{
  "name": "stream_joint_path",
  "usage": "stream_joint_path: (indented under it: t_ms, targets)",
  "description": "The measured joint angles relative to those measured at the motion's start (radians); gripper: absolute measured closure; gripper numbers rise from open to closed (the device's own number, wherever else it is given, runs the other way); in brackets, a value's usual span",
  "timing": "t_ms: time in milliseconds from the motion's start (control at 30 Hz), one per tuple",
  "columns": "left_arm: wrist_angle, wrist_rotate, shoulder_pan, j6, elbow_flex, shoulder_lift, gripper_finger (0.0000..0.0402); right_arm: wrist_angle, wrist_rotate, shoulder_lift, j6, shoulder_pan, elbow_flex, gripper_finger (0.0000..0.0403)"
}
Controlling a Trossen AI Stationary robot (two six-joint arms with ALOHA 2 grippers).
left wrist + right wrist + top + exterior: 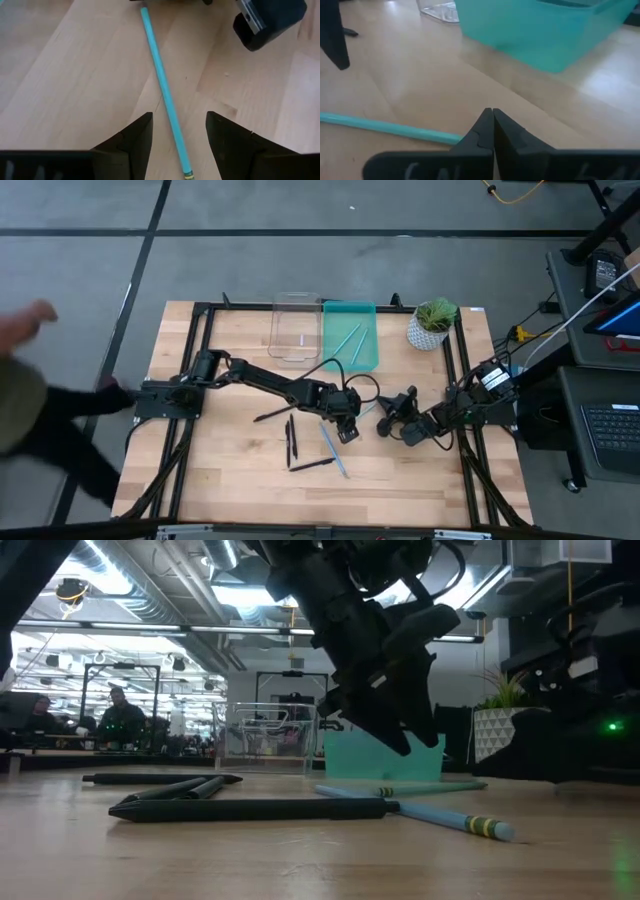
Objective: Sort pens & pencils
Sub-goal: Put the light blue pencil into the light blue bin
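Observation:
Two teal pencils lie flat on the wooden table, one [335, 450] toward the near edge and one [366, 411] between the grippers. Four black pens [292, 438] lie to their left. My left gripper [177, 135] is open and hovers above the table; its fingers stand on either side of a teal pencil [164, 90] without touching it. The low view shows it [400, 735] clear of the tabletop. My right gripper [493, 127] is shut and low over the table, with a teal pencil [390, 127] lying just ahead of it. The teal tray [350, 335] holds a few pencils.
A clear container [295, 330] stands left of the teal tray at the far side. A potted plant [432, 323] sits at the far right corner. The two grippers are close together at mid table. A blurred person [20, 380] is beyond the left edge.

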Motion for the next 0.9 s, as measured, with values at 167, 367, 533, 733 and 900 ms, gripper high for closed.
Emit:
stream_joint_path:
  t_ms: [167,367,533,733,900]
  targets:
    - [0.0,0.0,0.0,0.0,0.0,0.0,0.0224,-0.03,-0.018,0.002,-0.001,-0.003,0.021,0.0402]
    - [0.0,0.0,0.0,0.0,0.0,0.0,0.0224,-0.039,0.001,0.039,0.052,-0.003,0.026,0.0402]
    - [0.0,0.0,0.0,0.0,0.0,0.0,0.0224,-0.037,0.008,0.06,0.067,-0.003,0.036,0.0402]
    - [0.0,0.008,-0.003,0.0,0.0,0.0,0.0224,-0.039,0.001,0.065,0.071,-0.003,0.039,0.0402]
    - [0.0,0.051,-0.006,0.0,0.0,0.0,0.0224,-0.047,-0.007,0.066,0.074,-0.003,0.038,0.0402]
